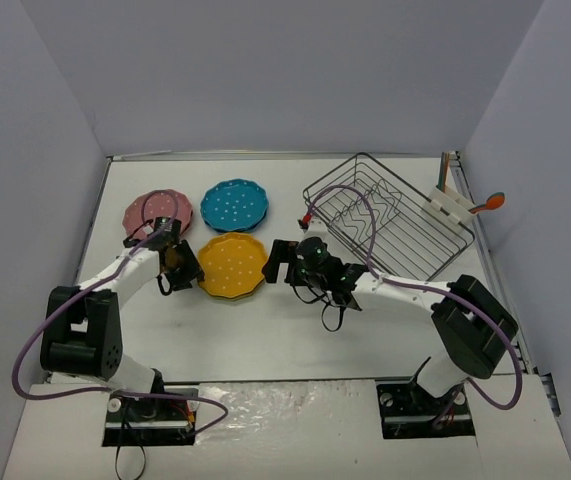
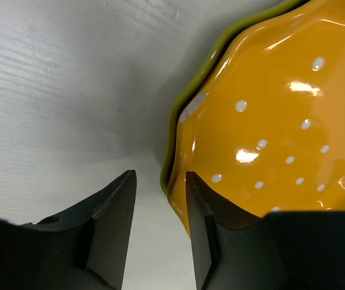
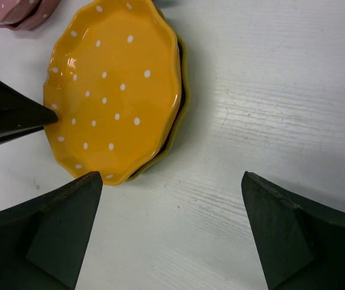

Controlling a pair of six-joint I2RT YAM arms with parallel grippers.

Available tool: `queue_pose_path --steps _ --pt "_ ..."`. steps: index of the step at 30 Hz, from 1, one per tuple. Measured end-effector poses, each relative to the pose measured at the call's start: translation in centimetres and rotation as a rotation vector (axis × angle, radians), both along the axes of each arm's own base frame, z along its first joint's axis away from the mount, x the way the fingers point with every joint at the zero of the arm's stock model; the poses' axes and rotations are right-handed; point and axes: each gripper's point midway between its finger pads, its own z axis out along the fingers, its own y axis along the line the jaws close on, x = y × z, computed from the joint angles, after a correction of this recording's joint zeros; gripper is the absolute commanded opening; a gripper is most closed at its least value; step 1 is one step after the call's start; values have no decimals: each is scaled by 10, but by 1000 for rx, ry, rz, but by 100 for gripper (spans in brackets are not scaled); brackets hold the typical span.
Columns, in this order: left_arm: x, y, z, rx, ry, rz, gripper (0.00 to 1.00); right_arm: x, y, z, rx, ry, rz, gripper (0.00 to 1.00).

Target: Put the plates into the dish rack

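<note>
An orange dotted plate (image 1: 232,262) lies on top of a yellow-green plate (image 2: 184,96) at the table's middle left. A pink plate (image 1: 157,213) and a blue plate (image 1: 234,204) lie behind it. The dark wire dish rack (image 1: 385,215) stands at the back right with no plates in it. My left gripper (image 1: 185,266) is closing at the orange plate's left rim. In the left wrist view (image 2: 160,181) one finger is over the table and the other over the orange plate (image 2: 269,121), with the rim between them. My right gripper (image 1: 281,260) is wide open just right of the stack, over bare table (image 3: 171,178).
A white utensil holder (image 1: 446,204) with an orange spoon (image 1: 491,202) hangs on the rack's right end. Grey walls enclose the table on three sides. The pink plate (image 3: 21,12) and the left gripper's finger (image 3: 15,115) show in the right wrist view.
</note>
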Motion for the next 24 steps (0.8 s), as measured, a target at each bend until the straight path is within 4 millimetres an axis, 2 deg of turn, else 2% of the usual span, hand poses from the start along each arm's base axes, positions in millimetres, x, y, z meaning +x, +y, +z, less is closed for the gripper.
queue_pose_path --steps 6,24 --pt "5 0 -2 25 3 -20 25 2 -3 4 -12 -20 9 97" --pt "13 -6 2 53 -8 -67 13 2 -3 3 -26 -31 22 98"
